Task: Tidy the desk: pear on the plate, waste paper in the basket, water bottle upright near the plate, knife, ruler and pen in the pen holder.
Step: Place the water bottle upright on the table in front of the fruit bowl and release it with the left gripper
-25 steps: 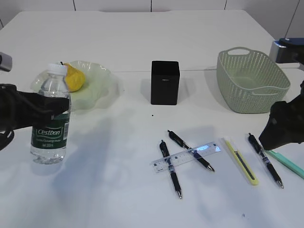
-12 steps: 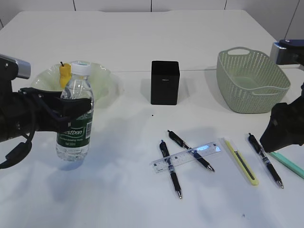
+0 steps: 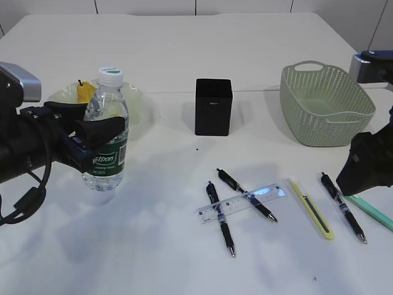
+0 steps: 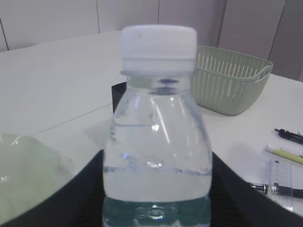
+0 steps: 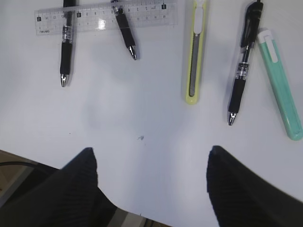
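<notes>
My left gripper [image 3: 101, 126] is shut on the water bottle [image 3: 105, 150], which is upright in front of the plate [image 3: 140, 104]; its base is well above the desk [image 3: 153, 246]. In the left wrist view the bottle [image 4: 157, 142] fills the space between both fingers [image 4: 71, 198]. The pear [image 3: 85, 91] lies on the plate. The ruler [image 5: 104, 16] lies across two black pens [image 5: 66, 47]. The knife [image 5: 195, 56] and a third black pen [image 5: 241, 71] lie beyond my open, empty right gripper [image 5: 151, 151]. The pen holder [image 3: 213, 106] and basket [image 3: 325, 104] stand behind. No waste paper shows.
A mint-green pen [image 5: 280, 85] lies right of the black pen, near the desk's right edge. My right arm [image 3: 365, 166] hovers above that corner. The desk's front edge shows just under the right fingers in the right wrist view.
My left gripper has carried the upright bottle to the right and farther back, towards the plate. The right arm and the items on the desk have not moved.
</notes>
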